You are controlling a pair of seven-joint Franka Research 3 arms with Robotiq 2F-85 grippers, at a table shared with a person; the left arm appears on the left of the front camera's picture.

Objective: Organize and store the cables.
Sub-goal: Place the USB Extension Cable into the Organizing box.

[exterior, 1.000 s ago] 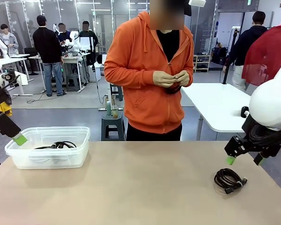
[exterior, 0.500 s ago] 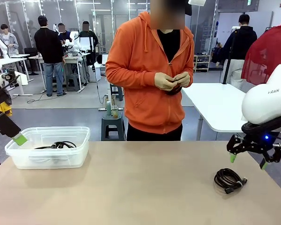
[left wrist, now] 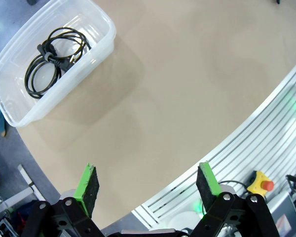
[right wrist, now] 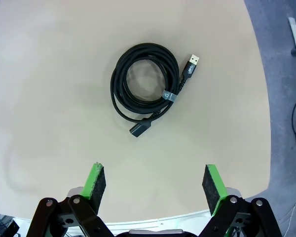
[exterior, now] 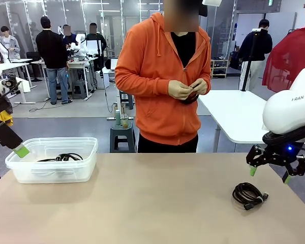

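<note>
The right gripper point(exterior: 269, 175) hangs wide open, just above a coiled black USB cable point(exterior: 248, 194) lying on the table point(exterior: 142, 203). The left gripper point(left wrist: 147, 180) is wide open too and holds nothing. A second cable point(left wrist: 52, 58) lies inside the clear box point(exterior: 51, 173).

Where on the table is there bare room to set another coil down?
The whole middle of the table is bare, from the bin at the left to the coiled cable at the right. Crowded: the right end, where the open right gripper hovers near that cable.
</note>
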